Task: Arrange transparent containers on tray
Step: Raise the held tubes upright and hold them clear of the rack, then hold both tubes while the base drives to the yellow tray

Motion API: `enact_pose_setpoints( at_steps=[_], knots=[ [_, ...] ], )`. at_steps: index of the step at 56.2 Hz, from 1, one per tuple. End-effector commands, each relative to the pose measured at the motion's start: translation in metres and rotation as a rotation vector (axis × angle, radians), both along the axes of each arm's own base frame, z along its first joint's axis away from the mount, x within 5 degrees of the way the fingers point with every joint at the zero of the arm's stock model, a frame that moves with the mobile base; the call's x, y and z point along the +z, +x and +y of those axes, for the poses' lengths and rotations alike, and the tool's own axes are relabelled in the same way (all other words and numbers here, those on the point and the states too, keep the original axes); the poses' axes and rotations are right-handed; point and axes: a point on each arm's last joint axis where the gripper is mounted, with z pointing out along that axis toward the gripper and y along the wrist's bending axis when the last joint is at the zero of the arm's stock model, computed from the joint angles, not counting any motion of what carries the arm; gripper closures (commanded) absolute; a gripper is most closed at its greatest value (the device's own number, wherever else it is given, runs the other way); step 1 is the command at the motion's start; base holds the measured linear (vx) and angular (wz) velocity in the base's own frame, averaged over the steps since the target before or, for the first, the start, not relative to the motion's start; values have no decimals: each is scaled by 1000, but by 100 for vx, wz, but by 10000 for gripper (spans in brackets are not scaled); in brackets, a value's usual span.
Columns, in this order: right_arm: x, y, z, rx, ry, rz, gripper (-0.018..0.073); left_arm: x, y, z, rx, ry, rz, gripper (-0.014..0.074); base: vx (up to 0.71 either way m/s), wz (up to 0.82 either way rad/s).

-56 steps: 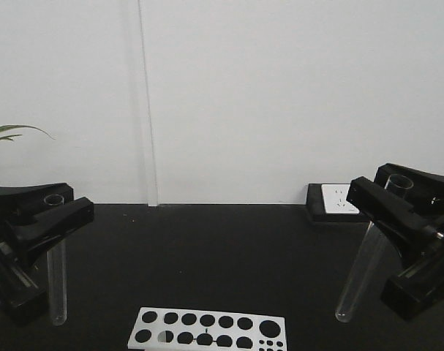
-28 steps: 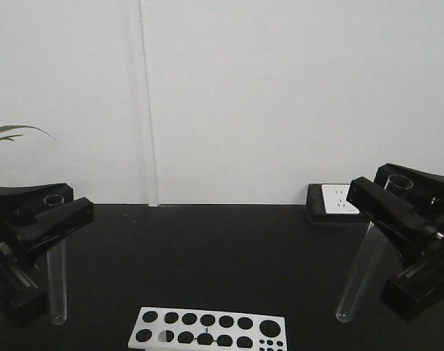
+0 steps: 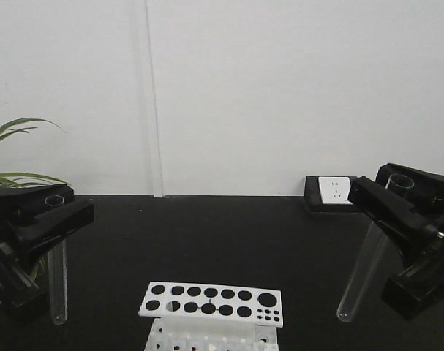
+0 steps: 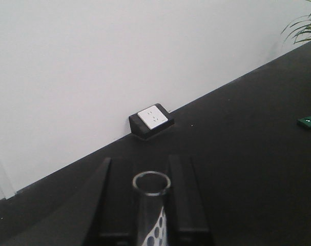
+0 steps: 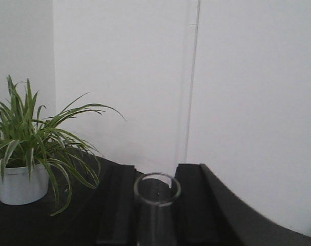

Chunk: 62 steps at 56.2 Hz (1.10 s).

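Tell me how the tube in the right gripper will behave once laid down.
The tube looks like thin clear glass, so probably fragile and slick in the right gripper. Round and smooth-sided, it will likely roll if laid on the black table. Its rounded bottom means it likely cannot stand alone.

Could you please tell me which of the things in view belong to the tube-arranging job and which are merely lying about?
Belonging to the job: left test tube, held by the left gripper; right test tube, held by the right gripper. The white tube rack is the tray.

Just lying about: socket box; potted plant.
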Motion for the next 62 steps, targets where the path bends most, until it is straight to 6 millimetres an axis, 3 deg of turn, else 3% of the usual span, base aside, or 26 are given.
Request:
enact_pose_setpoints(
  at_steps=[1, 34, 62],
  knots=[
    [14, -5, 1, 37, 32, -52, 572, 15, -4, 0, 2, -57, -29, 596, -22, 8],
    [14, -5, 1, 38, 32, -53, 572, 15, -4, 0, 3, -57, -29, 596, -30, 5],
    [14, -5, 1, 38, 32, -53, 572, 15, -4, 0, 3, -57, -29, 596, -38, 25]
  ],
)
